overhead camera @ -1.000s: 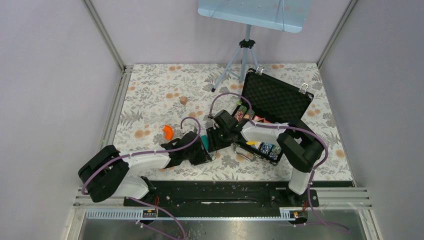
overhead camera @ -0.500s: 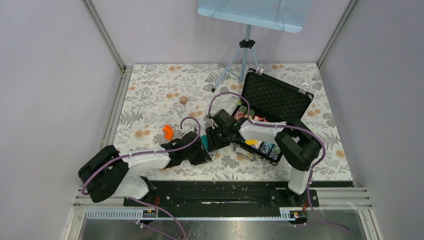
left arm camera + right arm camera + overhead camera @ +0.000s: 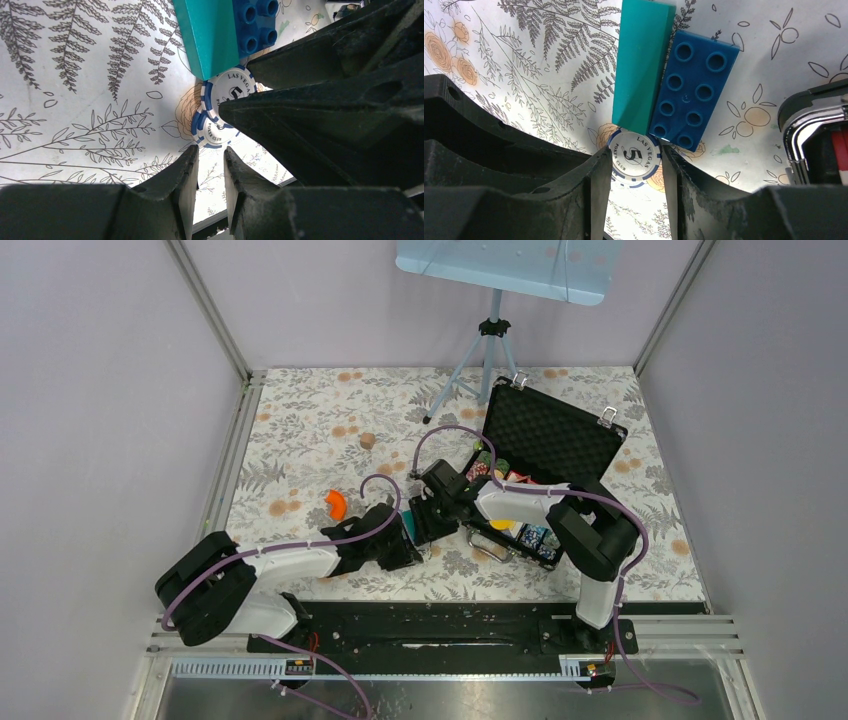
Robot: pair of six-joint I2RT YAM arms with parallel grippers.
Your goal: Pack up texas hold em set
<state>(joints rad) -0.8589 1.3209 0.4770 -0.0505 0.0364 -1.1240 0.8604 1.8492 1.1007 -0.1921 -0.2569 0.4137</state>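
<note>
The black case of the texas hold em set lies open at the right, with rows of chips in its near half. A white and blue poker chip lies on the cloth against a teal brick and a blue brick. A second chip peeks out from under it. My right gripper has a finger against each side of the top chip. My left gripper hovers just short of the chips, its jaws a narrow gap apart with nothing between them. The right arm's finger covers part of the chip in the left wrist view.
An orange curved piece lies left of the grippers and a small brown object sits farther back. A tripod stands at the back by the case lid. The case's silver handle is close on the right gripper's right.
The right arm has shifted slightly left toward the bricks and its jaws have closed a little onto the chip. The left arm has not moved.
</note>
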